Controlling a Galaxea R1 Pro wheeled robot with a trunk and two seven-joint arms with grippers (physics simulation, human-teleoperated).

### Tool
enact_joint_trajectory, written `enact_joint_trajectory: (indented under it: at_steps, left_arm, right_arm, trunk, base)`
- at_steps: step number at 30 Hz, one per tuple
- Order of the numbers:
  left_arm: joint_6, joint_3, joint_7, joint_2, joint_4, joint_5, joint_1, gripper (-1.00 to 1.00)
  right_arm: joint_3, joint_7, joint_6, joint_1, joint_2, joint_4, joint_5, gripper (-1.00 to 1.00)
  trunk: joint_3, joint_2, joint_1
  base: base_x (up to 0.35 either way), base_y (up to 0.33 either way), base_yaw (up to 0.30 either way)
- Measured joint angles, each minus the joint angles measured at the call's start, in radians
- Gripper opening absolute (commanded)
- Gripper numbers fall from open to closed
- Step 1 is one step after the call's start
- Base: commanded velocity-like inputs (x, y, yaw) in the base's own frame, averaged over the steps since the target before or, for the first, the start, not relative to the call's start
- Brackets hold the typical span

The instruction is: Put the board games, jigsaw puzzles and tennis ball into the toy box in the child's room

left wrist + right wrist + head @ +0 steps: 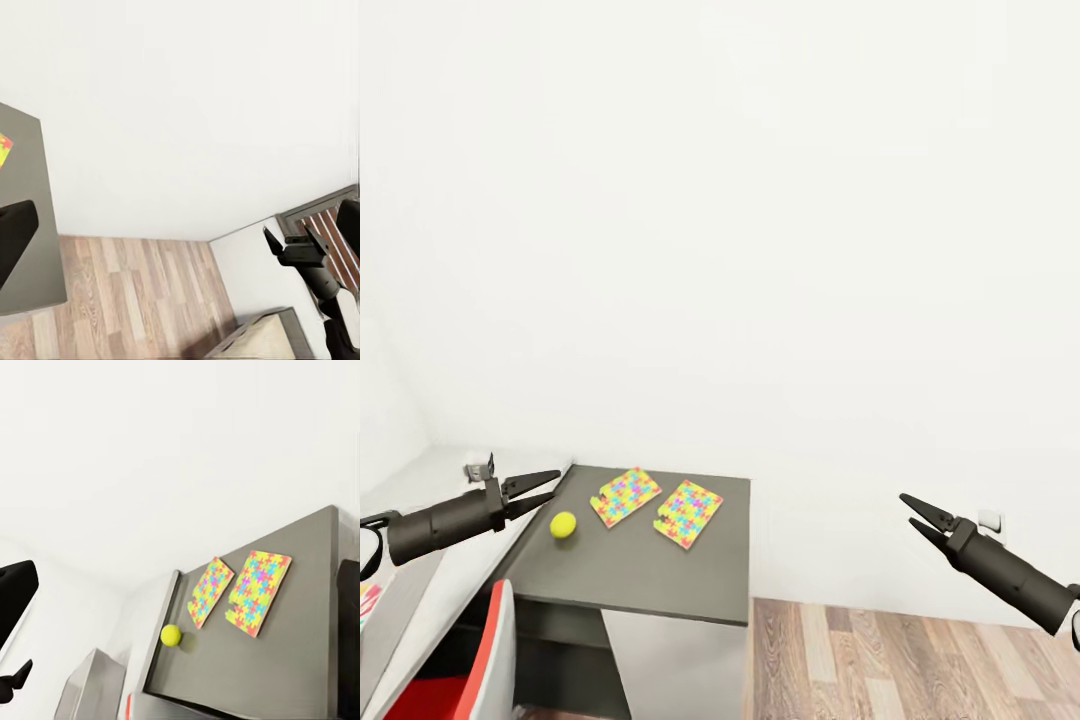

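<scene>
Two jigsaw puzzles [625,496] [688,513] lie side by side on the dark grey lower section of the table [650,575]. The tennis ball [563,524] rests just left of them. My left gripper [553,486] hovers open above that section's left edge, close to the ball, with nothing between its fingers. My right gripper [907,510] hangs open over the floor, well to the right of the table. In the right wrist view the puzzles [210,591] [259,591] and ball [171,635] lie ahead. The toy box is probably the grey box at the lower left of that view. A colourful sliver [368,600] at the left edge may be a board game.
The pale grey desk top [450,560] runs along the left wall. A red and white chair [470,660] stands under it. Wooden floor [880,660] lies to the right of the table. A beige surface with a grey edge [262,341], perhaps the bed, lies behind.
</scene>
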Motion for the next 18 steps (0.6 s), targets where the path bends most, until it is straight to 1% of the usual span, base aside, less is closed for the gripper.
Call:
enact_joint_trajectory:
  at_steps: [10,14,15,18]
  left_arm:
    - [-0.001,0.0,0.001,0.0,0.0,-0.005,0.0,1.0]
    - [-0.005,0.002,0.001,0.0,0.0,-0.038,0.0,1.0]
    - [-0.013,0.003,0.001,-0.001,0.0,-0.048,0.0,1.0]
    - [-0.041,0.002,0.0,0.0,0.0,-0.064,0.0,1.0]
  right_arm:
    - [0.0,-0.001,-0.002,0.0,0.0,0.001,0.0,1.0]
    - [0.0,-0.001,-0.003,0.0,0.0,0.001,0.001,1.0]
    - [0.001,-0.001,-0.003,0.0,0.0,-0.001,0.001,1.0]
    - [0.002,-0.004,-0.004,0.0,0.003,-0.001,0.003,1.0]
  trunk:
    - [0.0,0.0,0.0]
    - [0.0,0.0,0.0]
    - [0.0,0.0,0.0]
    - [0.0,0.0,0.0]
  base:
    - [0.004,0.0,-0.281]
    - [0.141,0.0,-0.109]
    - [0.238,0.0,-0.043]
    - [0.227,0.0,-0.021]
